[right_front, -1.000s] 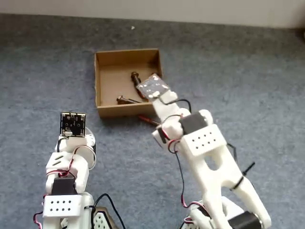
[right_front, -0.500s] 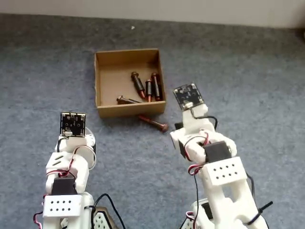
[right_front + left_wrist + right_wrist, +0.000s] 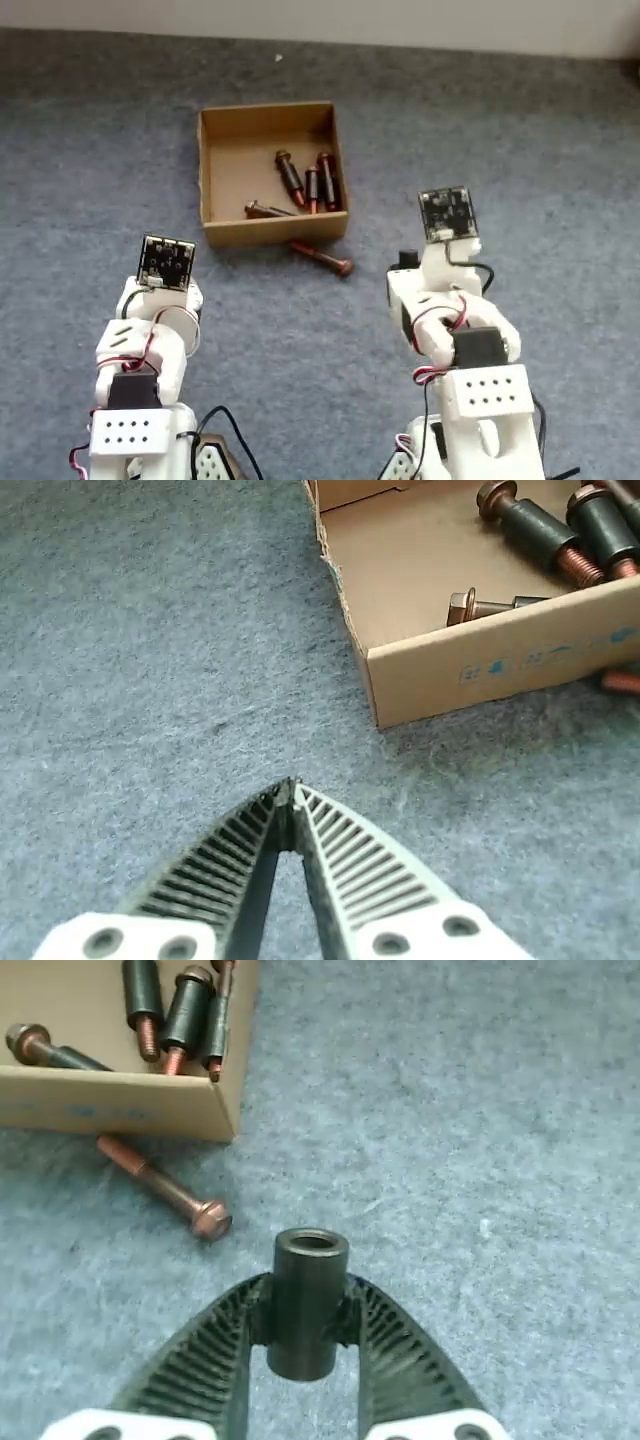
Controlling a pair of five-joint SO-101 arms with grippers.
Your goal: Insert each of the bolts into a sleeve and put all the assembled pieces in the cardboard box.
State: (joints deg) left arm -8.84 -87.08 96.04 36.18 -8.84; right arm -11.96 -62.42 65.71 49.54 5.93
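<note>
The sleeve stood upright, clamped in the right pincer, near a loose bolt lying on the table just outside the cardboard box that held several assembled pieces, while the left pincer was closed, empty.

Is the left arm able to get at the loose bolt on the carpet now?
Probably yes: the bolt lies in the open beside the cardboard box, and the left gripper is empty.
</note>
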